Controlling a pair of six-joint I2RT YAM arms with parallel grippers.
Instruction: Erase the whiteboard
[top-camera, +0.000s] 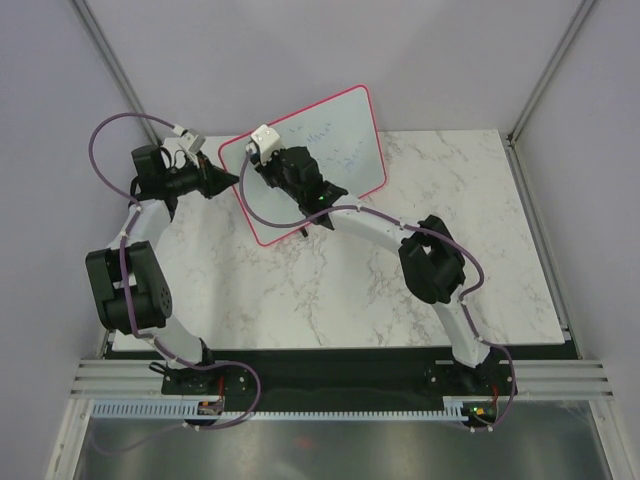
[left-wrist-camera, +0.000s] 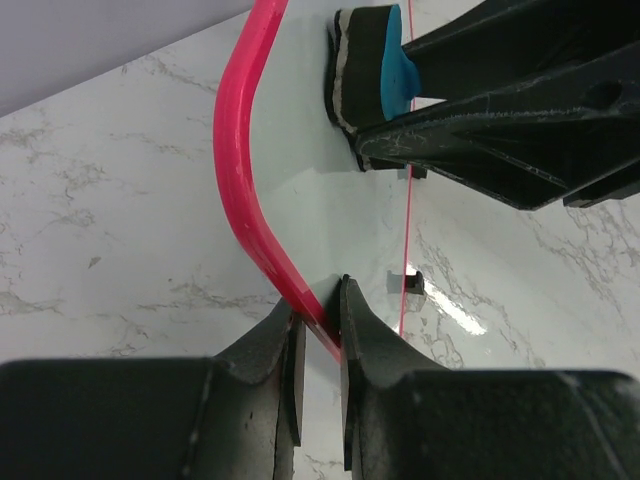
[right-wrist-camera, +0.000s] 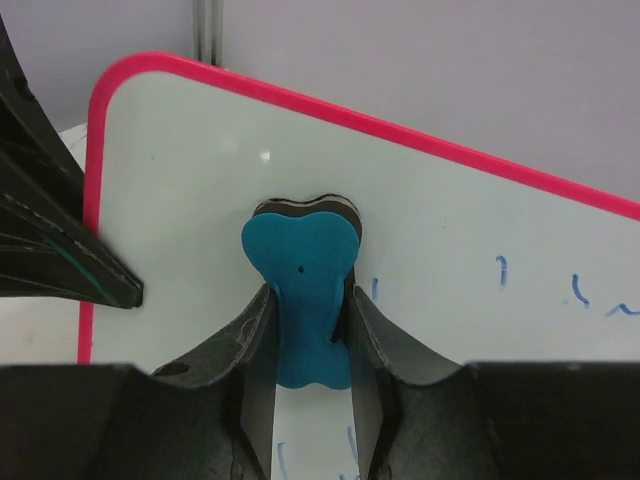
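Observation:
The whiteboard, white with a thin pink-red frame, stands tilted on the marble table. Blue handwriting remains on its middle and right; the upper left part is blank. My left gripper is shut on the board's left frame edge, the pink rim pinched between its jaws. My right gripper is shut on a blue bone-shaped eraser and presses its dark felt side against the board near the upper left corner. In the left wrist view the eraser lies flat on the board surface.
The marble table lies in front of the board. Small black feet show under the board's lower edge. Grey walls with metal posts close in the back and sides. The right arm's elbow hangs over the table's right half.

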